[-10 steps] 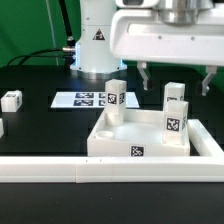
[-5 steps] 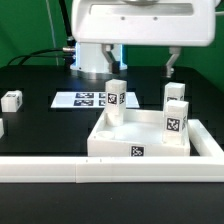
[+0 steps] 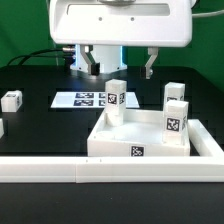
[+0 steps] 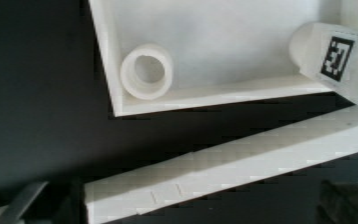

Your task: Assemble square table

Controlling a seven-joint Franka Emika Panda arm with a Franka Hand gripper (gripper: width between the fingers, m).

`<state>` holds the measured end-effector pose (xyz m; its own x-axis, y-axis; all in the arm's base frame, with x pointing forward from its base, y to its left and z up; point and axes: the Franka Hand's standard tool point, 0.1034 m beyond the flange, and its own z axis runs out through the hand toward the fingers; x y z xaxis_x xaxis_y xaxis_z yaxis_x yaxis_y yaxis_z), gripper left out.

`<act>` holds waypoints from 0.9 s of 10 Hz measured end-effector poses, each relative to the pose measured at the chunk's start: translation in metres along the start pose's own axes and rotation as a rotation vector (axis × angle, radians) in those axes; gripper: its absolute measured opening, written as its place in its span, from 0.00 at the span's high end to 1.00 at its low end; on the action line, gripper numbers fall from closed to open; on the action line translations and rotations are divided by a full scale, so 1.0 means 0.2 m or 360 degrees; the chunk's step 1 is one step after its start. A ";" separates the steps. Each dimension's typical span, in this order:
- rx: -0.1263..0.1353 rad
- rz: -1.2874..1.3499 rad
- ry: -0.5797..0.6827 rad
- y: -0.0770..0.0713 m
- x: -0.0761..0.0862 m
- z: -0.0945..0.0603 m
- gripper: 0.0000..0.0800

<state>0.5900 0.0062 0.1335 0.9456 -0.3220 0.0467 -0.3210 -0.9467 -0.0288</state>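
Observation:
The square table's white slab [image 3: 140,142] lies upside down behind the front rail, rim up, with a tag on its front wall. Three white tagged legs stand upright in it: one at the back left corner [image 3: 116,96] and two on the exterior view's right [image 3: 176,98] [image 3: 177,123]. A loose leg [image 3: 11,99] lies at the far left. My gripper [image 3: 121,65] hangs open above the back left leg, holding nothing. The wrist view shows the slab [image 4: 229,40], an empty round corner socket [image 4: 147,73], one tagged leg [image 4: 330,52], and dark fingertips [image 4: 23,200] at the frame's lower corners.
A long white rail fence [image 3: 90,171] runs along the front and turns back on the exterior view's right [image 3: 208,138]; it also crosses the wrist view [image 4: 229,160]. The marker board [image 3: 82,99] lies flat behind the slab. The arm's white base [image 3: 95,50] stands at the back.
The gripper has moved toward the exterior view's left, from over the right-hand legs to over the back left leg. It stays open. Slab and legs have not moved.

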 end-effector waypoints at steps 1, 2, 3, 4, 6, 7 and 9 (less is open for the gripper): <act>-0.0001 0.0005 0.0000 0.01 0.00 0.00 0.19; -0.0002 0.0003 0.0000 0.01 0.00 0.01 0.19; -0.0009 -0.0053 0.0027 0.03 -0.01 0.05 0.19; -0.0021 -0.0128 0.0036 0.11 -0.02 0.08 0.19; -0.0066 -0.0209 0.0035 0.39 -0.04 0.14 0.19; -0.0075 -0.0180 0.0032 0.46 -0.04 0.15 0.19; -0.0082 -0.0177 0.0033 0.52 -0.02 0.15 0.19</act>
<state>0.5535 -0.0904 0.1007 0.9744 -0.2144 0.0671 -0.2167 -0.9758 0.0290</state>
